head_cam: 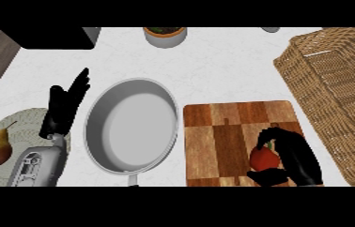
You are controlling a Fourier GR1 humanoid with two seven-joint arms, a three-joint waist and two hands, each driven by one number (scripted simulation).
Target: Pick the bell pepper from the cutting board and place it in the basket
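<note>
- The bell pepper (pixel 264 159) sits at the near right corner of the cutting board (pixel 222 141), red and mostly cupped by my right hand (pixel 295 158).
- My fingers curl over its top and my thumb closes beneath, so I judge it gripped for lifting.
- The basket (pixel 326 76) waits to the right, beyond the board.
- My left hand (pixel 66 104) rests open beside the pan (pixel 132 125), out of the way.

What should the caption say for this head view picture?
Right hand curls round the red bell pepper on the cutting board, basket waiting nearby.
</note>
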